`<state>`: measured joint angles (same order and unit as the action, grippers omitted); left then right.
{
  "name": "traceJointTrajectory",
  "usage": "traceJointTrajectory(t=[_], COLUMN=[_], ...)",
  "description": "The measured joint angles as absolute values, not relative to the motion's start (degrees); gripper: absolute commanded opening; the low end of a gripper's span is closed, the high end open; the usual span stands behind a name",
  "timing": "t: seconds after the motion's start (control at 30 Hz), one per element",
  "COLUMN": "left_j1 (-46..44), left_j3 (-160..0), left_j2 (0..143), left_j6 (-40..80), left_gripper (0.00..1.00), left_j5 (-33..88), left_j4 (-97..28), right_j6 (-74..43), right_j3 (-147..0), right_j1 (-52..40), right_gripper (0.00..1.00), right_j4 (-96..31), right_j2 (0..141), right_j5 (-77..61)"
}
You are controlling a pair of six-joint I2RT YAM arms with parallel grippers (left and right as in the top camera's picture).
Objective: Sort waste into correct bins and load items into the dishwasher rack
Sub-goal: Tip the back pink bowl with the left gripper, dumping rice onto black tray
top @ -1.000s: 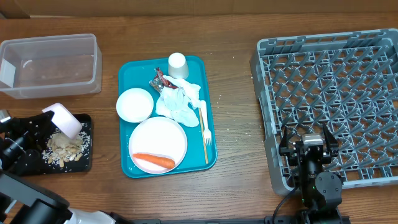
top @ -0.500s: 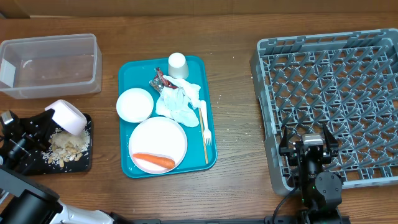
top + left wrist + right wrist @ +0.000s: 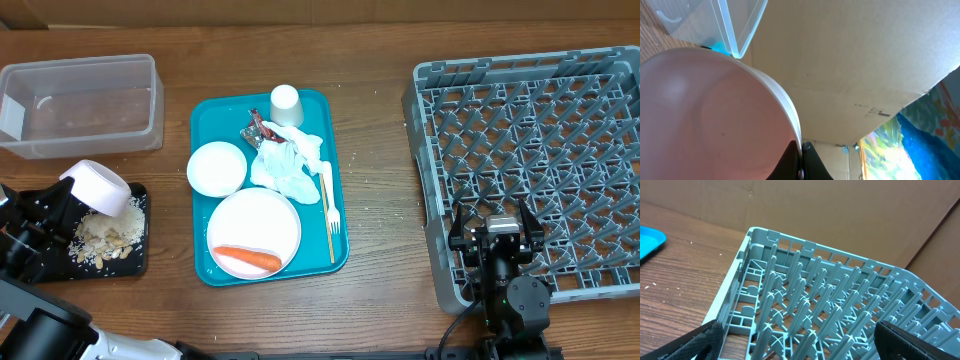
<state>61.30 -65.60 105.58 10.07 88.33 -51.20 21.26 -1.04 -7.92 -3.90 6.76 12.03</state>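
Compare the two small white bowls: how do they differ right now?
Pose: the held bowl is tipped on its side, while the tray bowl sits upright, mouth up.
Support: the held bowl is pinched at its rim by the left tool over the black tray; the tray bowl rests untouched on the teal tray.
Both are small, round and white.

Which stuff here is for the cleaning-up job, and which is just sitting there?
For the job: napkins, wrapper, carrot, crumbs, plate, flat bowl, tilted bowl, cup, fork, clear tub, black tray, grey rack.
Just there: teal tray, wooden table.
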Motion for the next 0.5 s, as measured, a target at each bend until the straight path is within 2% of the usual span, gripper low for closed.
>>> traceJointTrajectory(t=[0.5], left_j1=[60.95], left_j3=[-65.47], left_j2=[103.57], left_j6=[5.23], left_gripper=[0.04], left_j5=[87.13], left_j4=[-55.05], right_j6=[21.26], right_j3=[-1.04], right_j1=[-7.9], right_gripper=[1.0], right_j4=[-3.9], right_j2=[6.76], right_j5=[12.05])
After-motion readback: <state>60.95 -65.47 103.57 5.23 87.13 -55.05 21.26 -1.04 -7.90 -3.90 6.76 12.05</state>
